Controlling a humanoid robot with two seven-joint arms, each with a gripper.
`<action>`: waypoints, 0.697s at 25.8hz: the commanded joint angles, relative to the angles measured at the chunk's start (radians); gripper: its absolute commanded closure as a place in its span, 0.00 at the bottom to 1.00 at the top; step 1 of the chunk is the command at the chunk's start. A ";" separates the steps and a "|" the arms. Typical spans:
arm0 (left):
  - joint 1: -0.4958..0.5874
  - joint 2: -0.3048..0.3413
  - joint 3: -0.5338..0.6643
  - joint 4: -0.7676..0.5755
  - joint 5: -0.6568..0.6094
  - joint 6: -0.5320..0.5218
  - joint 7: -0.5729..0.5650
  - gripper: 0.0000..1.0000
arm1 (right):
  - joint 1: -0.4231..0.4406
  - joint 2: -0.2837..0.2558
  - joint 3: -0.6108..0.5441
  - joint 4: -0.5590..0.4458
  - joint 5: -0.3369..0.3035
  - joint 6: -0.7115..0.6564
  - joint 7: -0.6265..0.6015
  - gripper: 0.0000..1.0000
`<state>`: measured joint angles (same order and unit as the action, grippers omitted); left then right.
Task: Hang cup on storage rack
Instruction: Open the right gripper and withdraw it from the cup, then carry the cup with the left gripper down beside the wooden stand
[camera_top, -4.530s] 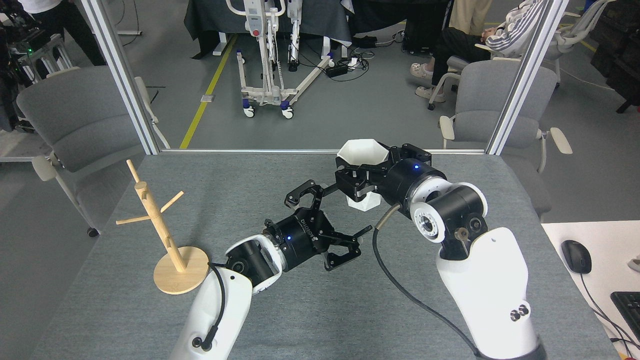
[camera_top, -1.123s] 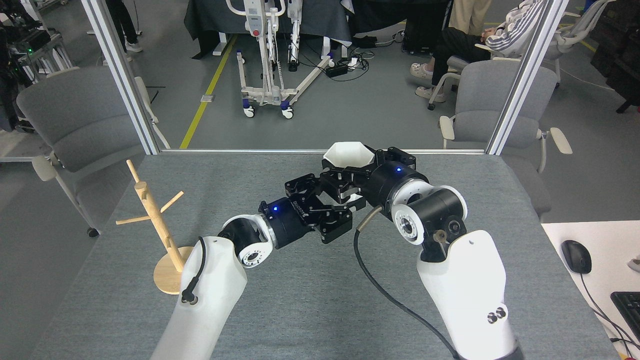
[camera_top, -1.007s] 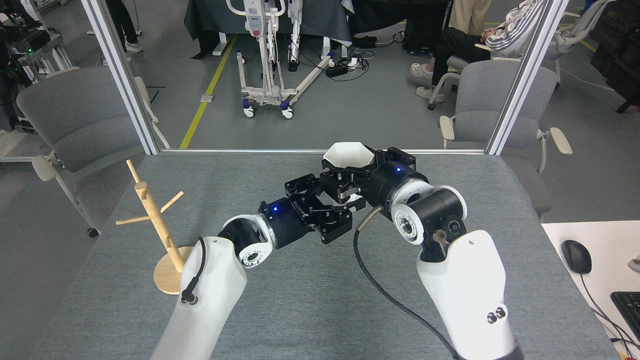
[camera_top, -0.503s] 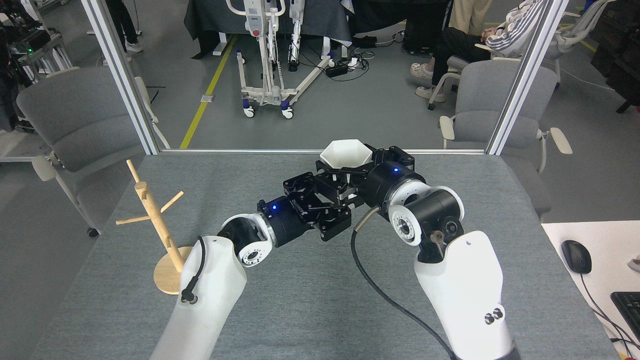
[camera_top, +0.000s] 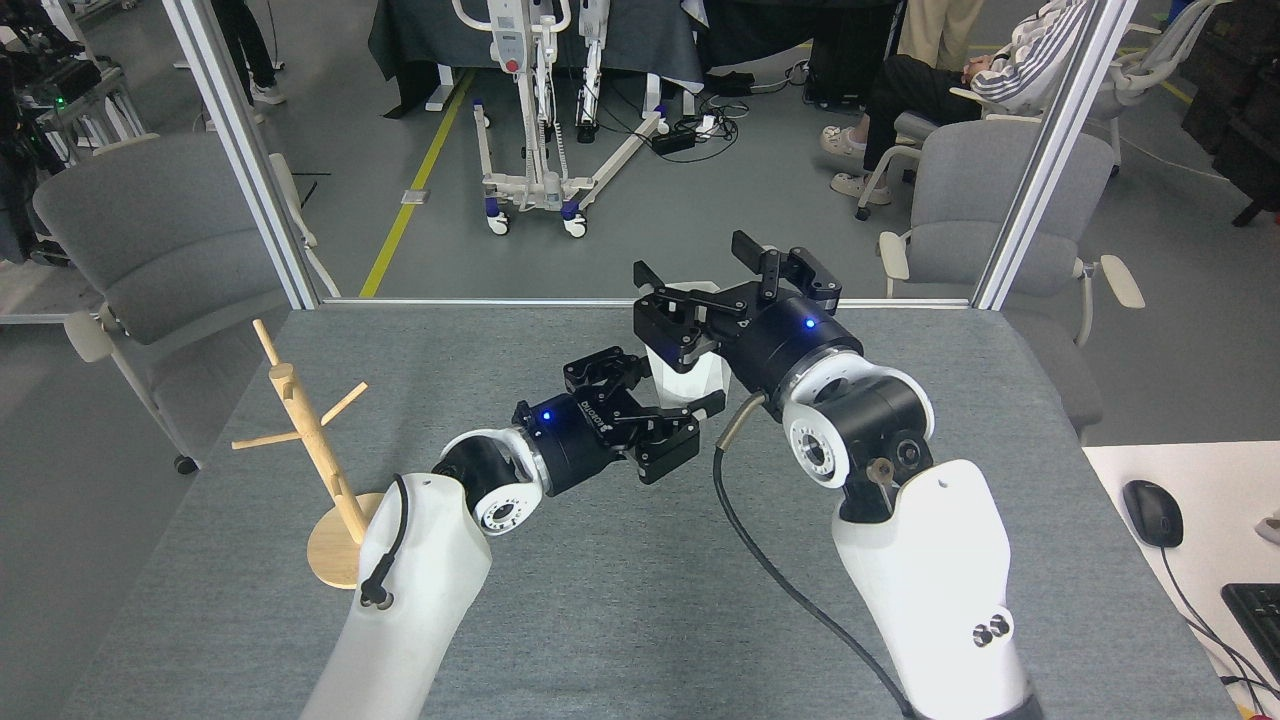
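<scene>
Since half a second ago the right gripper (camera_top: 700, 290) has let go of the cup (camera_top: 683, 372) and lifted; its fingers now stand spread above the rim, clear of it. The left gripper (camera_top: 655, 400) has the cup instead, jaws clenched on its lower body, holding it upright over the middle of the table (camera_top: 600, 620). The right gripper hides most of the rim, and the handle cannot be made out. The rack (camera_top: 310, 440) stands well apart at the table's left, its base partly behind the left arm. Lettering on the left gripper is upside down and too small to read
</scene>
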<state>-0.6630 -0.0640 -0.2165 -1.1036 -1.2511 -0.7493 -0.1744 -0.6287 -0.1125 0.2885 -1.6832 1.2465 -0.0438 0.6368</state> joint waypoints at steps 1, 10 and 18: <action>0.006 0.001 0.002 0.001 -0.001 -0.002 0.000 1.00 | 0.001 0.000 -0.006 0.003 -0.001 -0.001 -0.117 0.01; 0.181 0.079 0.002 -0.174 -0.008 -0.021 0.012 1.00 | 0.086 0.002 -0.273 0.049 0.001 -0.002 -0.482 0.02; 0.419 0.211 0.052 -0.470 -0.010 -0.027 0.023 1.00 | 0.259 -0.116 -0.520 0.215 0.080 -0.011 -0.552 0.01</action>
<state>-0.3283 0.1004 -0.1969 -1.4692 -1.2607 -0.7735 -0.1560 -0.4356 -0.1772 -0.1573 -1.5212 1.3039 -0.0502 0.1355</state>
